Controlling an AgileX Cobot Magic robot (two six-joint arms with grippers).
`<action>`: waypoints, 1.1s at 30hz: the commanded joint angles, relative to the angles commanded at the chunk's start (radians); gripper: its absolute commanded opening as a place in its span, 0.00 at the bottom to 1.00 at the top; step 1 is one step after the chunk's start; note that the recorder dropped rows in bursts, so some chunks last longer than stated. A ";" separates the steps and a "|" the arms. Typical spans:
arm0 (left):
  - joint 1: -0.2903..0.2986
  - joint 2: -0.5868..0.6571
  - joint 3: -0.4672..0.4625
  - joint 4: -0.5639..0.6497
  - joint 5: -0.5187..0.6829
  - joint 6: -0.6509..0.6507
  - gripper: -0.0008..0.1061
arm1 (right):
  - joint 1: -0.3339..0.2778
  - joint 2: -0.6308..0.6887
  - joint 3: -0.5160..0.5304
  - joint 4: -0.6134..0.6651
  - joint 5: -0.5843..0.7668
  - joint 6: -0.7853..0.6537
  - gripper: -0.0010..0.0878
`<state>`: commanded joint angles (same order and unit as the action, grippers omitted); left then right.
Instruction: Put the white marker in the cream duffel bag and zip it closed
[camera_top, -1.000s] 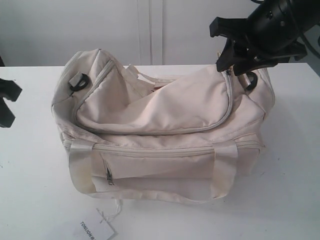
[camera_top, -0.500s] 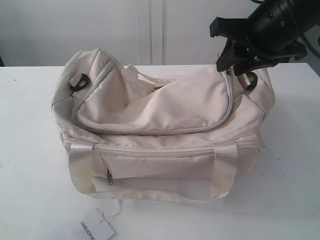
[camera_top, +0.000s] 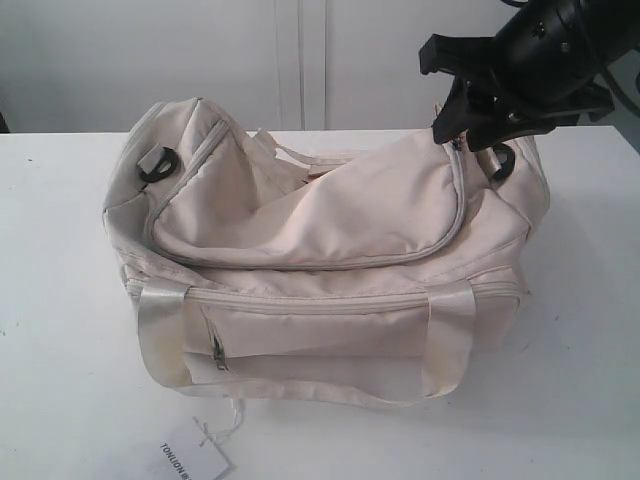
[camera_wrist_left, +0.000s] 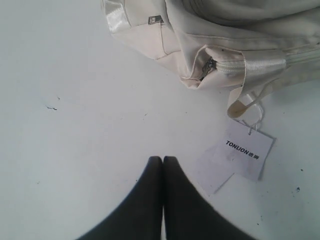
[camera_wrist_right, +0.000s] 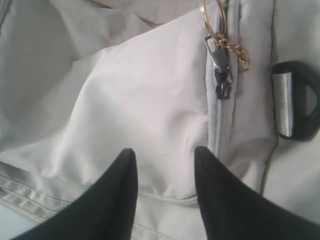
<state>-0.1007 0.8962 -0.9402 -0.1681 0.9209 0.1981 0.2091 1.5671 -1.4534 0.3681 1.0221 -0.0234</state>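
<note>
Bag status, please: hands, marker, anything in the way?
Left hand shut, over table. Right hand open, empty, over bag beside zipper pull. Marker not in view. Nothing seen in the way.

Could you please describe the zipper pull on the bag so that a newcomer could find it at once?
Start at the cream duffel bag on the white table. Follow its curved top zipper to the end beneath the right end effector. The zipper pull there alone carries a gold chain; the front pocket pull has none.
</note>
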 joint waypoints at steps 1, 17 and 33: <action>0.013 -0.015 0.003 -0.005 -0.012 0.000 0.01 | 0.000 0.000 0.000 0.000 0.003 0.000 0.42; 0.078 -0.585 0.573 -0.019 -0.416 0.000 0.01 | 0.000 0.000 0.000 0.000 0.000 0.000 0.42; -0.032 -0.896 0.840 -0.012 -0.503 0.000 0.01 | 0.000 0.000 0.000 0.000 0.000 0.000 0.42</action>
<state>-0.1323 0.0000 -0.1001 -0.1806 0.4178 0.1981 0.2091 1.5671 -1.4534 0.3681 1.0225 -0.0234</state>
